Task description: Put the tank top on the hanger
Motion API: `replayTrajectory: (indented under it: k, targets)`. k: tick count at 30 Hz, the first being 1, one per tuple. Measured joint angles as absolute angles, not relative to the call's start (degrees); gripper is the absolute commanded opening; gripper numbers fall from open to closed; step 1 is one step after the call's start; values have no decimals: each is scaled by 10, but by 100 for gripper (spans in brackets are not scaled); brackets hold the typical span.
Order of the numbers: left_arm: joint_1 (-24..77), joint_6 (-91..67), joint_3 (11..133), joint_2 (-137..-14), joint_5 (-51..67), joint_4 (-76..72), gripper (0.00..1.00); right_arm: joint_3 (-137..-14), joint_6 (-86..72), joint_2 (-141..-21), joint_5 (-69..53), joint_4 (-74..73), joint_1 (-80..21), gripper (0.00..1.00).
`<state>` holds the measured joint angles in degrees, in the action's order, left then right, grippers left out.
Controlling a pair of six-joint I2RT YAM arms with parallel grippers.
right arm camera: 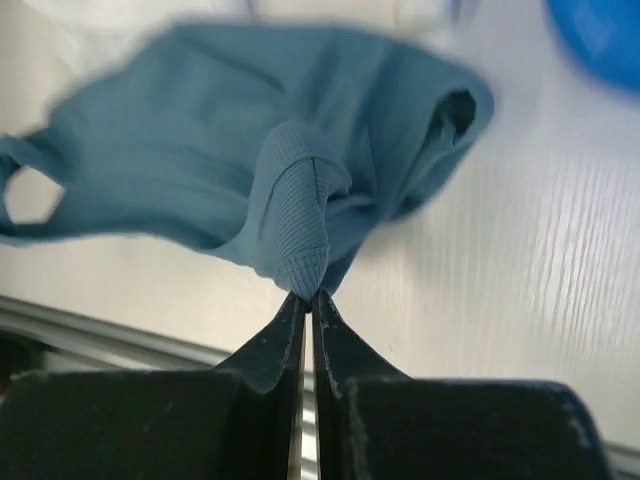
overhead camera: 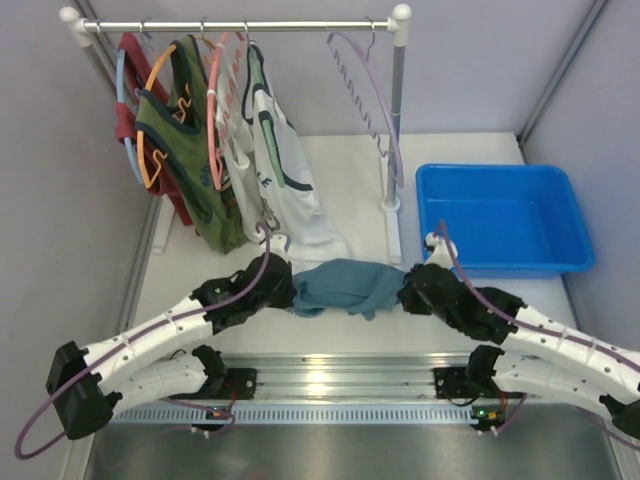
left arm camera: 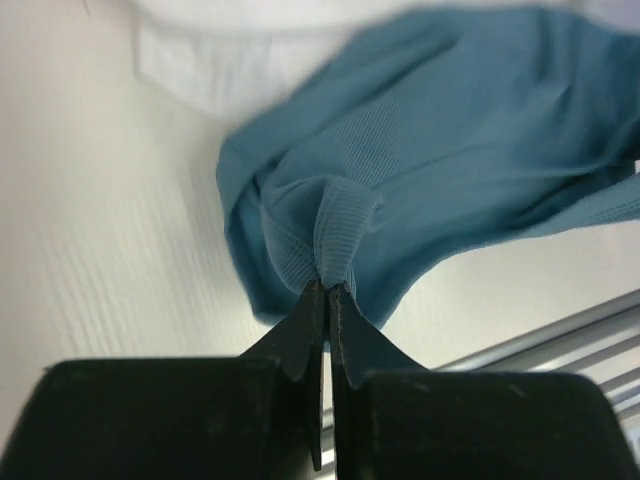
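The teal tank top (overhead camera: 345, 285) hangs bunched between my two grippers above the table's near middle. My left gripper (overhead camera: 285, 292) is shut on a ribbed edge at its left end; in the left wrist view the pinched fold of the tank top (left arm camera: 345, 230) rises from the left gripper (left arm camera: 328, 288). My right gripper (overhead camera: 407, 292) is shut on the right end, where a ribbed strap of the tank top (right arm camera: 300, 215) sits in the right gripper (right arm camera: 308, 295). The lavender hanger (overhead camera: 375, 95) hangs empty at the right end of the rack rail.
A clothes rack (overhead camera: 240, 25) stands at the back with an olive green top (overhead camera: 185, 140), a white top (overhead camera: 280, 160) and pink and orange hangers. A blue bin (overhead camera: 500, 215) sits at the right. The rack's white post (overhead camera: 395, 130) stands behind the tank top.
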<state>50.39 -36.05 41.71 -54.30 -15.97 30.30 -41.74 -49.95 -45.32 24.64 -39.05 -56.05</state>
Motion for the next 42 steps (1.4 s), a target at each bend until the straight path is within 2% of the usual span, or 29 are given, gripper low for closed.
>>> replayTrajectory:
  k: [2, 3, 5, 6, 9, 10, 12, 16, 19, 32, 42]
  targets:
    - [506, -391, 360, -543, -132, 286, 2, -346, -540, -445, 237, -380, -594, 0]
    - [508, -404, 339, -543, -122, 280, 11, -314, -565, -442, 233, -378, -616, 0]
    - [512, -420, 312, -540, -107, 267, 23, -275, -603, -439, 230, -376, -651, 0]
    - [512, -431, 303, -536, -98, 262, 36, -266, -618, -440, 229, -375, -664, 3]
    - [514, -435, 301, -522, -85, 251, 49, -259, -653, -448, 230, -364, -690, 11]
    - [514, -436, 301, -514, -82, 245, 52, -260, -662, -454, 231, -358, -696, 16]
    - [514, -435, 301, -500, -77, 240, 55, -262, -670, -463, 233, -356, -703, 23]
    - [514, -432, 308, -478, -73, 251, 56, -286, -678, -474, 244, -368, -709, 42]
    - [514, -422, 327, -467, -72, 267, 56, -313, -681, -469, 256, -381, -709, 49]
    - [516, -389, 438, -441, -46, 300, 56, -390, -673, -389, 307, -486, -711, 55]
    - [539, -381, 508, -508, -44, 294, 56, -523, -601, -376, 355, -551, -711, 57]
